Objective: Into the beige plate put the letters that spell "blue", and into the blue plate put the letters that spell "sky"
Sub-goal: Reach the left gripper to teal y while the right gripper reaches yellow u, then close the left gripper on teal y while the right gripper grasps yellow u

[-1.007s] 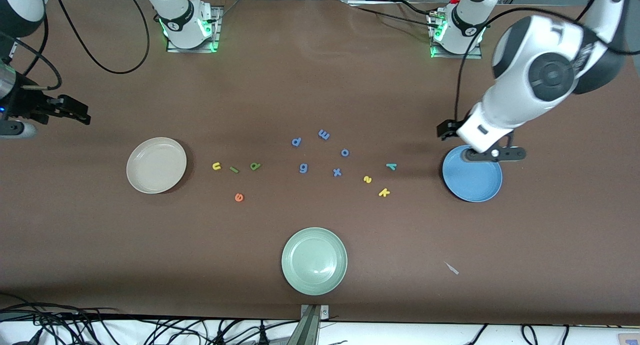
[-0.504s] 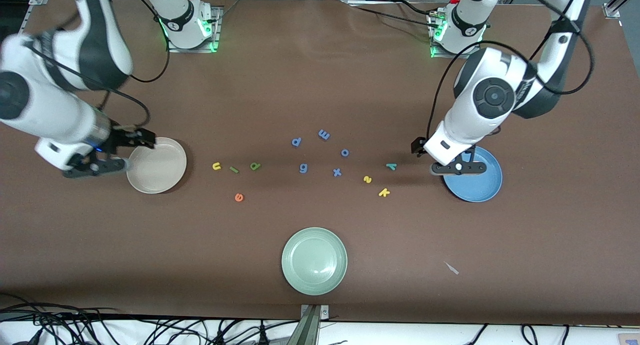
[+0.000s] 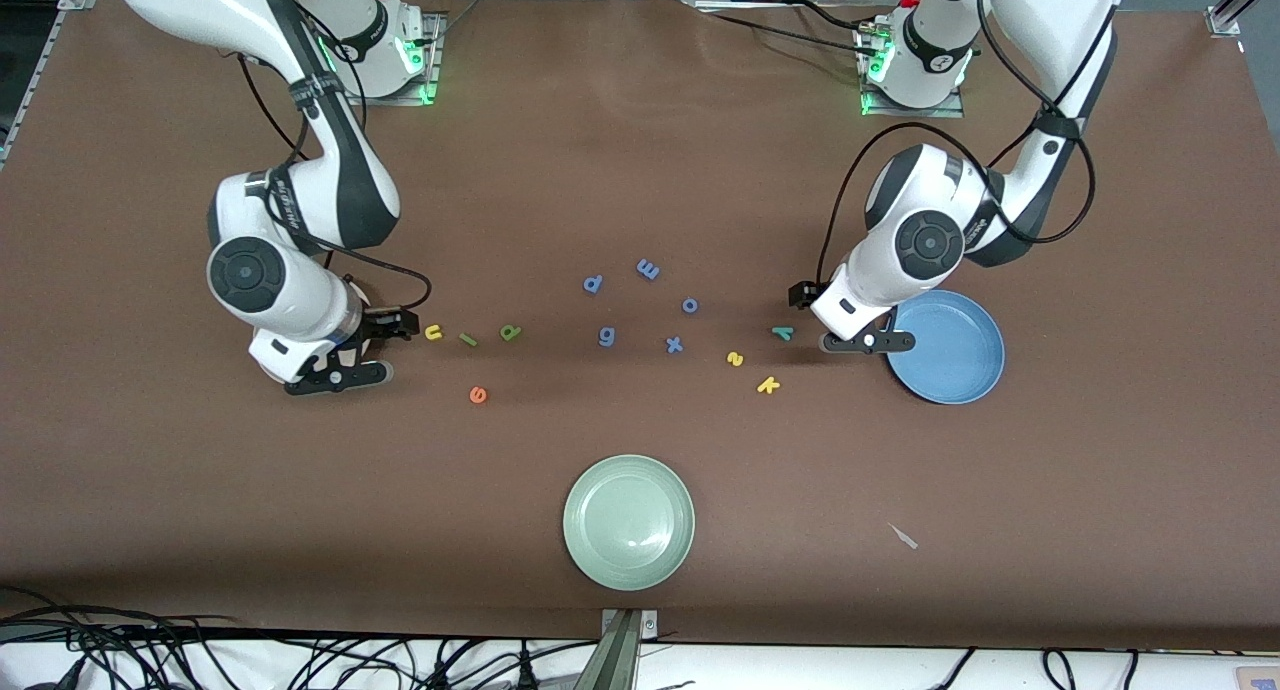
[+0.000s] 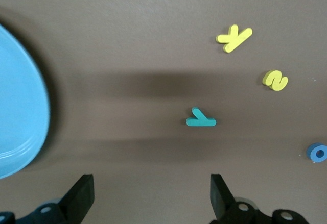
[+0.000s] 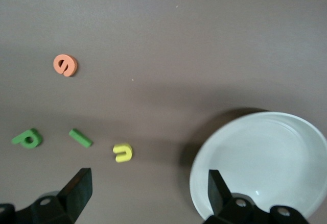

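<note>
Left gripper: you see the left gripper (image 3: pixel 866 342) up over the brown table (image 3: pixel 640 120), at the edge of the blue plate (image 3: pixel 950 355) that faces the pale green plate's middle line; its fingers (image 4: pixel 82 196) stand wide apart with nothing between them
Right gripper: you find the right gripper (image 3: pixel 335 375) over the beige plate (image 5: pixel 265 157), which it mostly hides in the front view; its fingers (image 5: pixel 76 188) are spread wide and hold nothing
Teal-green y: your teal-green y (image 3: pixel 782 333) lies flat on the table just beside the blue plate, toward the right arm's end, close under the left gripper
Yellow s: the yellow s (image 3: pixel 735 359) lies a little past the y from the blue plate and nearer the front camera
Yellow k: the yellow k (image 3: pixel 768 384) lies nearer the front camera than the y, apart from the blue plate
Yellow u: the yellow u (image 3: pixel 433 332) lies just beside the beige plate, toward the left arm's end
Green l: the thin green l (image 3: pixel 467 339) comes next in that row, away from the beige plate
Green b: the green b (image 3: pixel 511 332) ends the row
Orange e: the orange e (image 3: pixel 478 394) lies nearer the front camera than the row
Blue letters: five all-blue letters (image 3: pixel 606 336) lie scattered between the two groups
Pale green plate: the pale green plate (image 3: pixel 628 520) sits nearest the front camera, well apart from both other plates
</note>
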{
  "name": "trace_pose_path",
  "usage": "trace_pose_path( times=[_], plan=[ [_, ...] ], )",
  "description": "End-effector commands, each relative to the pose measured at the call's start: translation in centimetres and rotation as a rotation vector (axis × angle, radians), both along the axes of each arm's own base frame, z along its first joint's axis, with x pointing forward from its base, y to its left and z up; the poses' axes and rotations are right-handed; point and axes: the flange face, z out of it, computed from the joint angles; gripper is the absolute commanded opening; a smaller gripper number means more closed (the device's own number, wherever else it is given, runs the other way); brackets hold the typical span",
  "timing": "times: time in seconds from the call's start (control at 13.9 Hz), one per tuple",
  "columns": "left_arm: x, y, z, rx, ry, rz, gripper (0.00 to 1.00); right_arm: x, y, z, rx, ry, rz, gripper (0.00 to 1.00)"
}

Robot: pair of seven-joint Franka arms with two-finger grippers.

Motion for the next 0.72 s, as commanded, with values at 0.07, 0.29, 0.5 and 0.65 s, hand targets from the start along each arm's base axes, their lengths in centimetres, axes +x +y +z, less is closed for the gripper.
trace_pose_path(
  times=[0.07,0.29,0.5,0.65],
  plan=[
    [1.1,-0.7,-2.4,-0.083,-0.056,-0.048,1.0,-4.0,0.7,-4.8,0.041,-0.08,-0.005,1.0],
    [0.9,-2.8,-5.7,-0.109,-0.088,-0.054,1.0,-5.2,1.4,-7.1,0.049,-0.081,0.009,1.0],
    [0.2,-4.4,-8.2,-0.121,-0.09,-0.065,1.0,-5.9,2.0,-9.0,0.054,-0.076,0.022,1.0],
    [0.2,-4.5,-8.3,-0.122,-0.104,-0.072,1.0,-6.2,2.1,-9.6,0.054,-0.068,0.025,0.99]
  ],
)
